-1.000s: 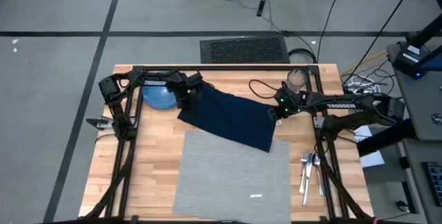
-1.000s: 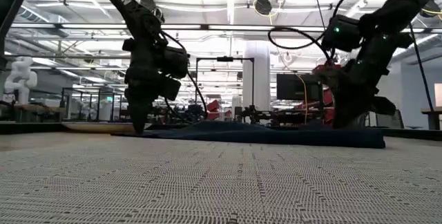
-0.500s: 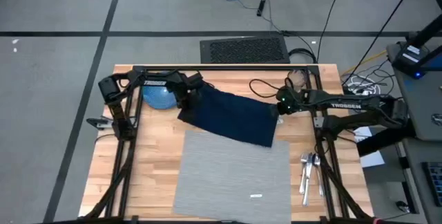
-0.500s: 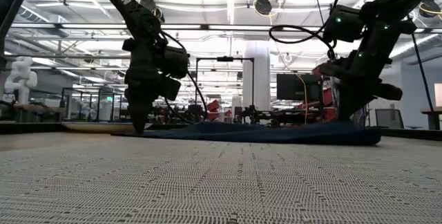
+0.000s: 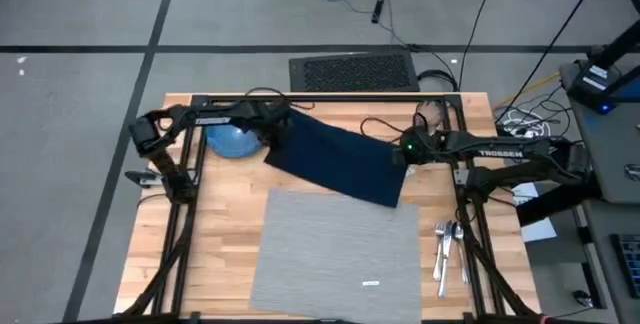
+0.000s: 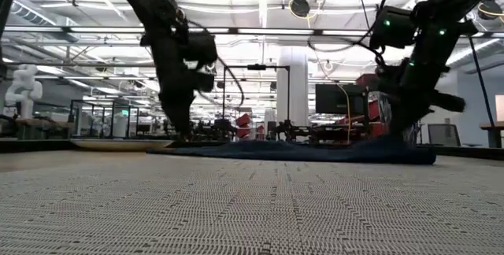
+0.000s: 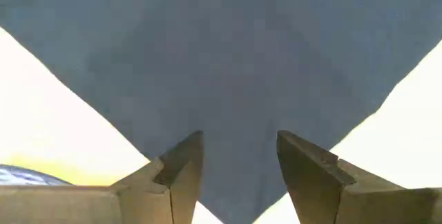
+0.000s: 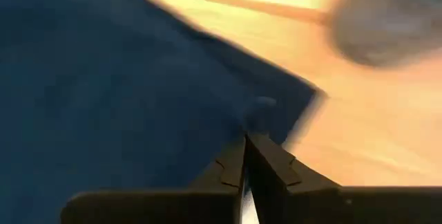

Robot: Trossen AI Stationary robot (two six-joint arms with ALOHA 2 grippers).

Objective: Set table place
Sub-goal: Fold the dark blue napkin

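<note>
Placemat (image 5: 335, 254), grey and flat, lies on the near part of my wooden worktop (image 5: 215, 234). Its far edge is tucked under the dark blue napkin (image 5: 335, 159). My left gripper (image 5: 278, 127) sits at the napkin's near left corner, jaws apart with the cloth corner between them. My right gripper (image 5: 404, 151) is at the napkin's right edge, jaws pinched together on the cloth. A blue bowl (image 5: 228, 140) sits by my left arm. Spoons and forks (image 5: 446, 244) lie to the right of the placemat.
</note>
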